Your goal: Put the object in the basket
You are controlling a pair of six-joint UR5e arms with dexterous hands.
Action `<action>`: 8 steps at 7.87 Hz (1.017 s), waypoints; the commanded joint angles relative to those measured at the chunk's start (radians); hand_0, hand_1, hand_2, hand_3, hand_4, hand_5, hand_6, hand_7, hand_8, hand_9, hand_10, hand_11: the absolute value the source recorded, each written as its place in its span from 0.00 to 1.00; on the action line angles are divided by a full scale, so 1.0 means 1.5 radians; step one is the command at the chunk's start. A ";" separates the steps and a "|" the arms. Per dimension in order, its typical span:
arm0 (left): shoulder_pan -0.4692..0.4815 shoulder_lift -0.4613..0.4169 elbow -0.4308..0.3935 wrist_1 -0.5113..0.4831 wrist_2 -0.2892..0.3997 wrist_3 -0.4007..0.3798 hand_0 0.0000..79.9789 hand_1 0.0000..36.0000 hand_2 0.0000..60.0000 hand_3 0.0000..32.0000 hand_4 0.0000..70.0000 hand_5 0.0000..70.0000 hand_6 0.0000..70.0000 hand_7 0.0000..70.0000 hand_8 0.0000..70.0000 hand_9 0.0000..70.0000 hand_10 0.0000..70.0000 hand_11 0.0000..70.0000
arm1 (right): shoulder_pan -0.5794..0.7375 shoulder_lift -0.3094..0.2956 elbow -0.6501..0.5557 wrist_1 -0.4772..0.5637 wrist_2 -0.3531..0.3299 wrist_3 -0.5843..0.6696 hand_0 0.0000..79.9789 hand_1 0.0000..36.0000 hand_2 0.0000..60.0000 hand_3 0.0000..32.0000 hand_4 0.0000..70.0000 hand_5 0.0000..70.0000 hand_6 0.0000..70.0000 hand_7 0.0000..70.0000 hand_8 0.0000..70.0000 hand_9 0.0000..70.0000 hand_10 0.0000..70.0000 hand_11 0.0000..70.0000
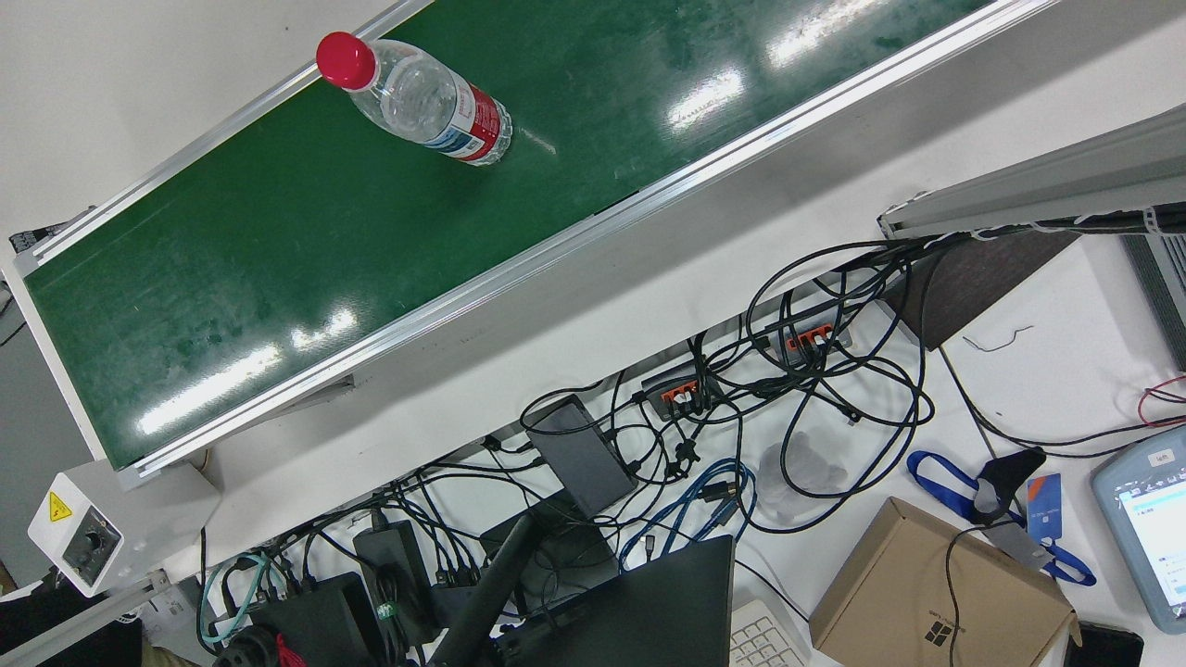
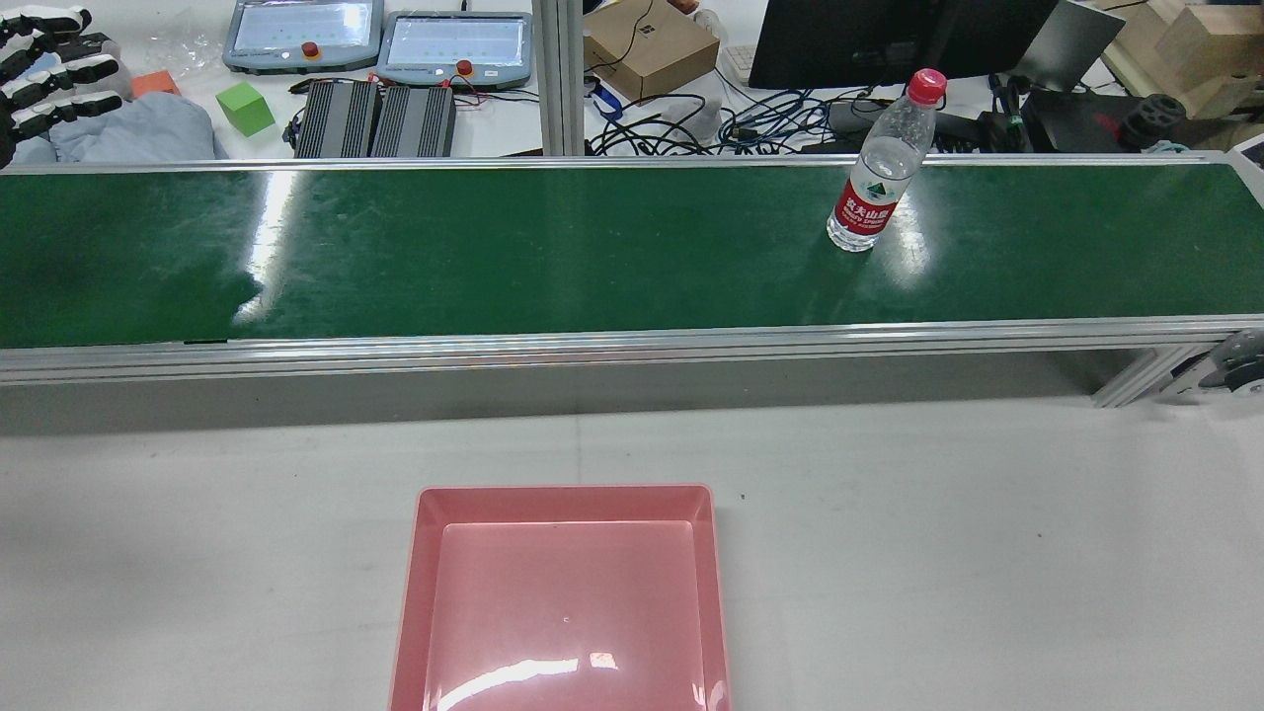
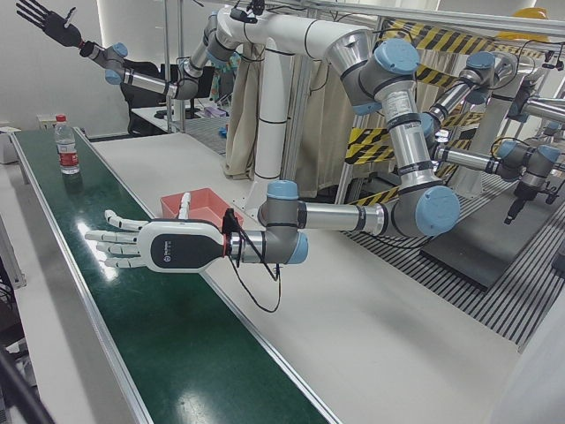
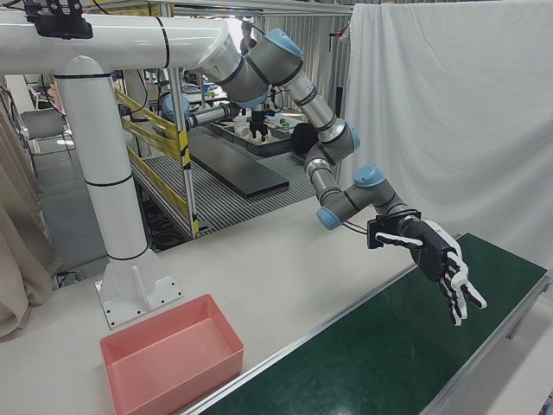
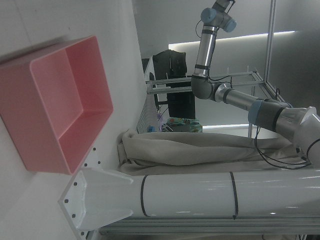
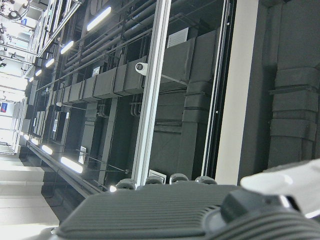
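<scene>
The water bottle [image 2: 881, 177] stands upright at two o'clock on the green conveyor [image 2: 553, 247], well apart from both empty, spread robot hands. It looks light, smooth and crushable; grip the labelled waist.

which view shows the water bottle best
The rear view: the water bottle stands upright on the green belt, red cap and label clear. The front view shows it close but from steeply overhead. The left-front view shows it small and far. The other views miss it.
</scene>
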 commanded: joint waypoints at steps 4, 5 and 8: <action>0.000 0.000 0.001 0.000 0.000 0.000 0.66 0.00 0.00 0.36 0.05 0.44 0.06 0.04 0.15 0.15 0.11 0.17 | 0.000 0.000 0.000 0.000 0.000 0.000 0.00 0.00 0.00 0.00 0.00 0.00 0.00 0.00 0.00 0.00 0.00 0.00; 0.000 0.000 0.000 0.000 0.000 0.000 0.66 0.00 0.00 0.36 0.06 0.44 0.06 0.05 0.15 0.16 0.11 0.17 | 0.000 -0.001 0.001 0.000 0.000 0.000 0.00 0.00 0.00 0.00 0.00 0.00 0.00 0.00 0.00 0.00 0.00 0.00; 0.000 0.000 0.000 0.000 0.000 0.000 0.66 0.00 0.00 0.36 0.06 0.44 0.06 0.04 0.15 0.16 0.11 0.17 | 0.000 0.000 0.001 0.000 0.000 0.000 0.00 0.00 0.00 0.00 0.00 0.00 0.00 0.00 0.00 0.00 0.00 0.00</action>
